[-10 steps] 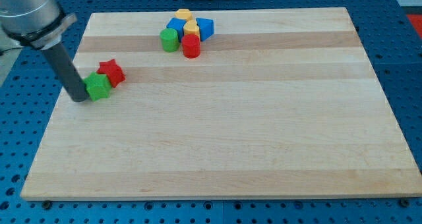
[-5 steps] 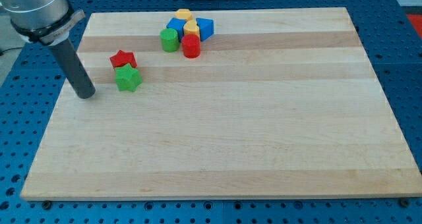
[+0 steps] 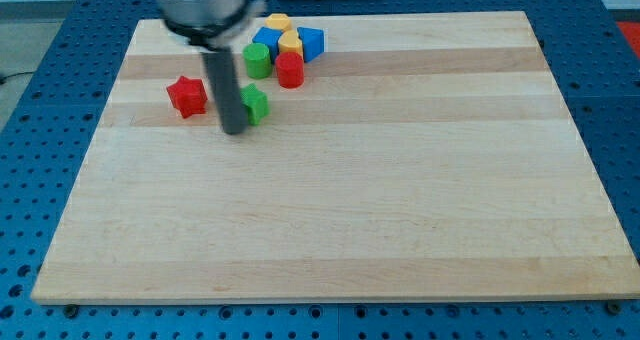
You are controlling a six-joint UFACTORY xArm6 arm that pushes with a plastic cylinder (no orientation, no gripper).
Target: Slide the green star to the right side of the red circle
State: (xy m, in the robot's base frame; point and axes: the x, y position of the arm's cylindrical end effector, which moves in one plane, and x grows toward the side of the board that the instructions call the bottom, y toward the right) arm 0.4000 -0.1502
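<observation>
Pale wooden desk [image 3: 400, 200] held my tip [image 3: 235, 131], which had no jaws, seemingly touching the left of the green star [image 3: 255, 103], which sat below-left of the red circle [image 3: 290, 70], so pushing rightward past it, then upward, seemed wise.

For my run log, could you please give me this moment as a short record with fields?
my tip: at the green star's left edge, seemingly touching
green star: below-left of the cluster, partly hidden by the rod
red star: alone, left of the rod
red circle: at the cluster's lower right
cluster: green cylinder, blue blocks, yellow blocks
task: unfinished; green star sits left of red circle
</observation>
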